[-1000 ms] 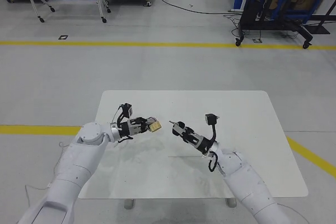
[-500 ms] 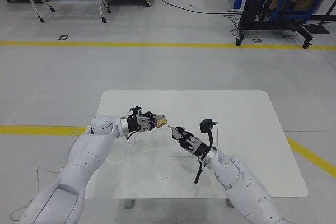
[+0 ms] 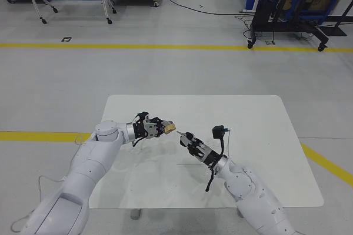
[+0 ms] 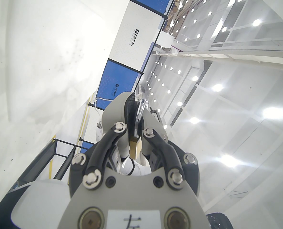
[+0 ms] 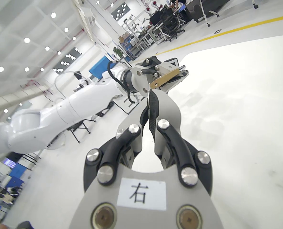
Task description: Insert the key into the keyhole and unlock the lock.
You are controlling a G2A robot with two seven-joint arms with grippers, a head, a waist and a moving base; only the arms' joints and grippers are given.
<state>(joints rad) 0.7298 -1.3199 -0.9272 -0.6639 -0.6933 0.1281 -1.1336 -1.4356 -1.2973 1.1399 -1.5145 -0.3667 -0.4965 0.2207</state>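
Now left gripper (image 3: 162, 127) clamps the small brass padlock (image 5: 165, 78) above the white table (image 3: 253, 117). Right gripper (image 5: 148, 96) pinches the thin silver key (image 3: 178, 135), tip just beside padlock. Slight misalignment could jam the key or twist it loose.

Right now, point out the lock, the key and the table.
lock (image 5: 166, 77), right wrist view, on its brass body.
key (image 3: 180, 135), top view, on its exposed blade.
table (image 3: 253, 117), top view, on its bare far part.
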